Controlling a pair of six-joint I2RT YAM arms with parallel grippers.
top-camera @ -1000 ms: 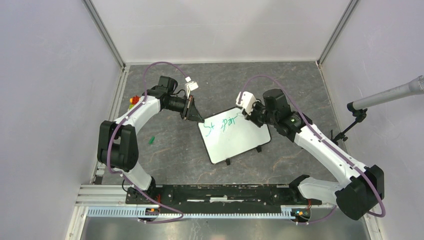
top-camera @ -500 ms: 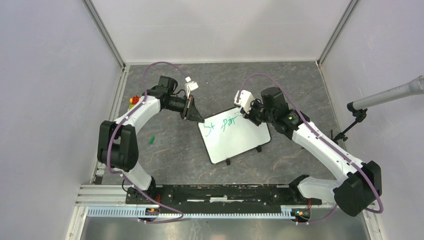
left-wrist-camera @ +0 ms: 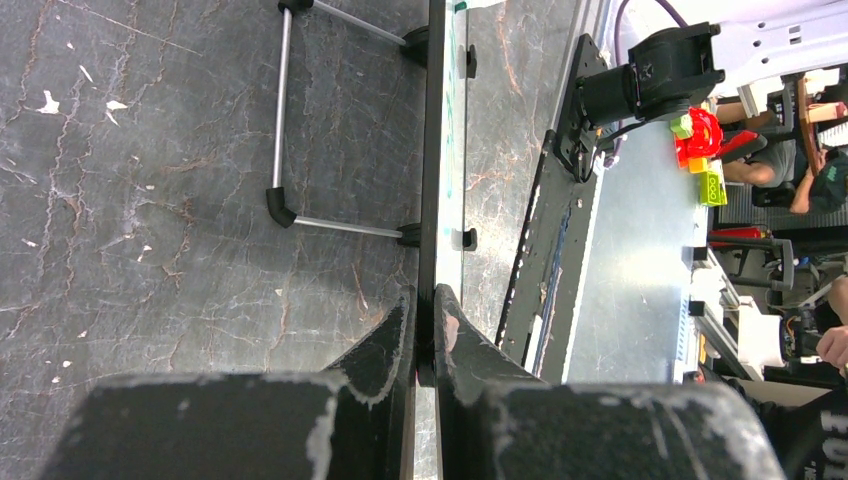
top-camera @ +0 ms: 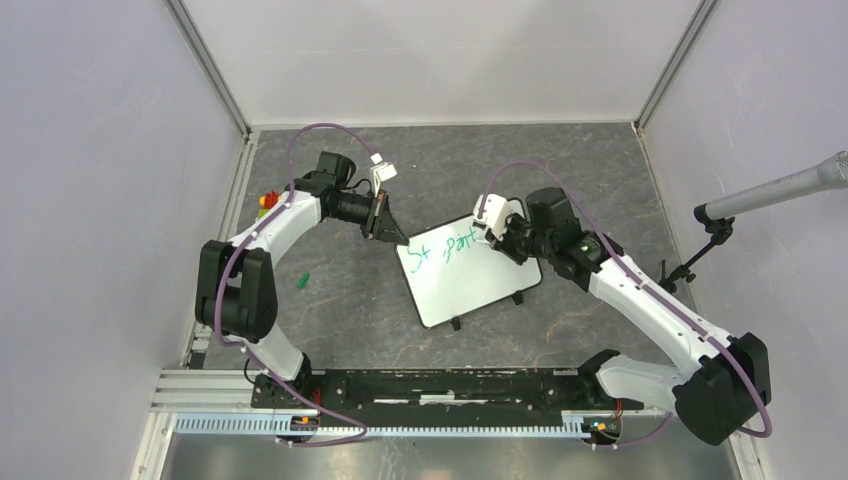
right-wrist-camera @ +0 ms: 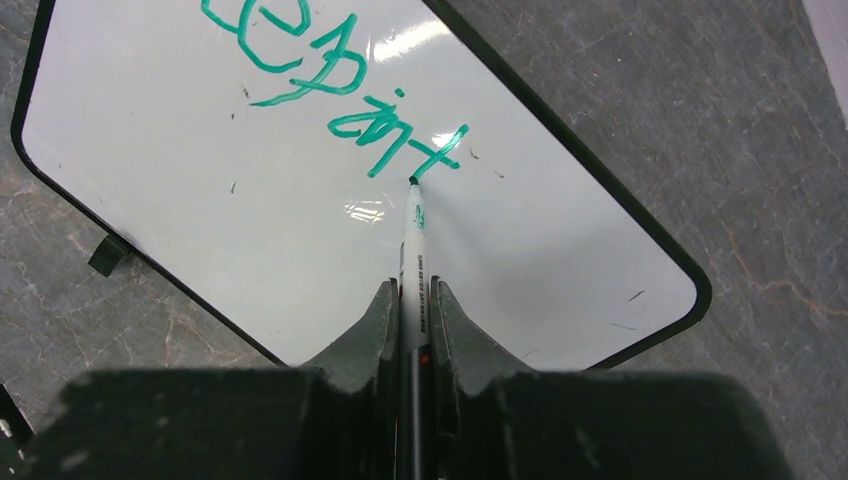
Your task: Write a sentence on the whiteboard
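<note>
Whiteboard (top-camera: pixel 470 285) corner inside left claw (left-wrist-camera: pixel 424 308)

In the left wrist view the whiteboard (left-wrist-camera: pixel 431 150) appears only as a thin dark strip, edge-on. Its writing face is unreadable and its lower end is hidden between the left fingers (left-wrist-camera: pixel 385 350). In the right wrist view the sentence (right-wrist-camera: pixel 330 90) is cut off at the top edge, and the marker (right-wrist-camera: pixel 412 250) barrel disappears between the right fingers (right-wrist-camera: pixel 365 335). From above, the words are too small to read

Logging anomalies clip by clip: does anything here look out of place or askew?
Only minor. A small green piece, possibly a cap, lies loose left of the whiteboard. The board sits skewed, but the left hand clamps its edge while the right hand writes with the marker.
</note>
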